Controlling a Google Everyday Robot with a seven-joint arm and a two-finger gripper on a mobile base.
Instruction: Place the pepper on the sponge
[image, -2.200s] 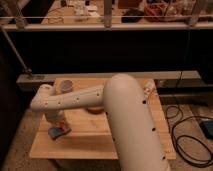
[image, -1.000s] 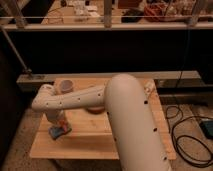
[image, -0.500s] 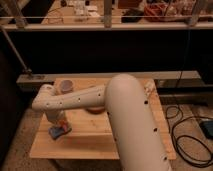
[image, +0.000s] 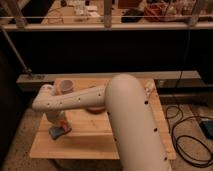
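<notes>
The blue sponge (image: 58, 132) lies flat near the front left corner of the wooden table (image: 90, 142). A bit of the orange-red pepper (image: 63, 122) shows just above the sponge, right under the gripper. My gripper (image: 56, 120) points down over the sponge at the end of the white arm (image: 80, 100), which reaches in from the lower right. The gripper's body hides most of the pepper. I cannot tell whether the pepper touches the sponge.
A pale pinkish cup (image: 65, 86) stands at the table's back left. A round brownish dish (image: 96, 108) sits mid-table, partly hidden under the arm. Dark railing and shelving run behind the table. Cables (image: 187, 135) lie on the floor to the right.
</notes>
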